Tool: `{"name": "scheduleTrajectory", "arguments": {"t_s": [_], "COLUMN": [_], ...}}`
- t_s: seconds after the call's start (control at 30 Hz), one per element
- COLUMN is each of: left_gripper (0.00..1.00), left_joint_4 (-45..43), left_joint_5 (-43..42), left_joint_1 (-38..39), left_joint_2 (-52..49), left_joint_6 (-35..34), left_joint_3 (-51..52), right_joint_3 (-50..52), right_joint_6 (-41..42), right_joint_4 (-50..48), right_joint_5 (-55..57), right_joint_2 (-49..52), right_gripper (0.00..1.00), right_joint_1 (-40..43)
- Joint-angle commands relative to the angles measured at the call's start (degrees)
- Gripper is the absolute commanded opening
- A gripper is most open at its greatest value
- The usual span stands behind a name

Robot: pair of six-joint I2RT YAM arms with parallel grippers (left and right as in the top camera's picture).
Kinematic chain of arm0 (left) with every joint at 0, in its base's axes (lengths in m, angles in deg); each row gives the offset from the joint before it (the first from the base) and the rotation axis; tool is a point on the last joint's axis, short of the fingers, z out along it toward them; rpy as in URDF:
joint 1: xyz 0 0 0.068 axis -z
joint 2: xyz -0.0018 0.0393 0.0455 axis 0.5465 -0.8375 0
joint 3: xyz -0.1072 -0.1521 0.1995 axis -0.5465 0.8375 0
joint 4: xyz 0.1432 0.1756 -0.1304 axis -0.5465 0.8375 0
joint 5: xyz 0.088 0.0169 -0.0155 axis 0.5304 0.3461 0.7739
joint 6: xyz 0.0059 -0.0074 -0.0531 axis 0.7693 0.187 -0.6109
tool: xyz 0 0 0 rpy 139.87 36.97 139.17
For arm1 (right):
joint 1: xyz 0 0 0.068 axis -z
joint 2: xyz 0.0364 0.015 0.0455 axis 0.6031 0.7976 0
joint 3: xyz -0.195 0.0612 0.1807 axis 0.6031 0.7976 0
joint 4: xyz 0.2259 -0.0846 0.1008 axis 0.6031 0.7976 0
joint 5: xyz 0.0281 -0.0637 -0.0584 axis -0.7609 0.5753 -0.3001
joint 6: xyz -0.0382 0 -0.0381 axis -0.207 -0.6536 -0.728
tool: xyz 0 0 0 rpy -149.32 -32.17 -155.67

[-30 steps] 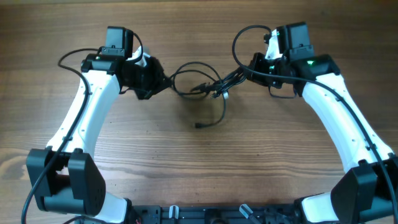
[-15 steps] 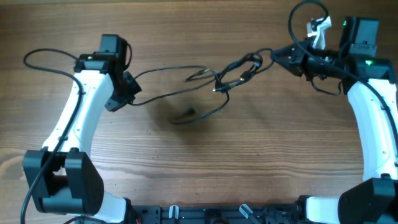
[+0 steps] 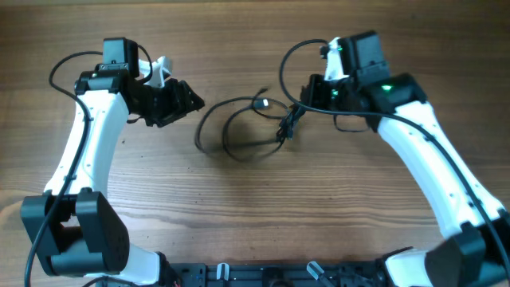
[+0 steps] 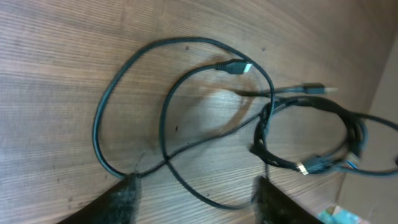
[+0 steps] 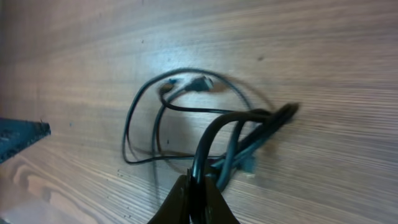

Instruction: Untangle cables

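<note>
The thin black cables (image 3: 199, 131) lie in slack loops on the wooden table between both arms, gathered into a knotted bundle (image 3: 285, 123) at their right end. My left gripper (image 3: 190, 102) stands open just left of the loops and holds nothing. In the left wrist view its fingers (image 4: 124, 199) straddle one strand on the table, with a loop (image 4: 97, 124) and a silver-tipped plug (image 4: 235, 66) ahead. My right gripper (image 3: 309, 97) is shut on the bundle's thick strands (image 5: 239, 115), which rise from its jaws; the right gripper (image 5: 196, 190) pinches them at the frame's bottom.
Thicker black cables (image 3: 299, 52) wired to the white arms arc behind both wrists. The arm bases and a black rail (image 3: 263, 275) sit along the front edge. A blue part (image 5: 18, 138) shows at the left of the right wrist view.
My left gripper has let go of the cable and opened. Both arms came back toward the middle, and the cables, stretched half a second ago, now lie slack in loops.
</note>
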Motion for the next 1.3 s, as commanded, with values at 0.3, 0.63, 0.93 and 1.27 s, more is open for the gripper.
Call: {"name": "scheduleTrajectory", "arguments": {"t_s": [0.3,0.63,0.93,1.27], "left_gripper": [0.97,0.58,0.42,0.27], "left_joint_4": [-3.9,-8.6,-11.7,-21.2], "left_joint_5": [-2.4,15.8,26.4,35.9], "left_joint_1": [7.4,23.9,26.1,26.0], "left_joint_2": [0.8,-1.1,-9.7,-16.2], "left_joint_6": [1.7,-13.8,-21.5,-22.8], "left_joint_3": [-0.2,0.0,0.1,0.1], "right_joint_3": [-5.2,-10.1,-10.1,-10.0], "right_joint_6": [1.6,-1.4,-3.0,-3.0], "right_joint_4": [-5.0,4.8,5.2,4.8], "right_joint_5": [-3.3,-3.2,-3.2,-2.4], "right_joint_2": [6.4,6.2,6.2,6.2], "right_gripper": [0.67,0.70,0.72,0.73], "right_joint_1": [0.1,12.8,12.8,12.8]}}
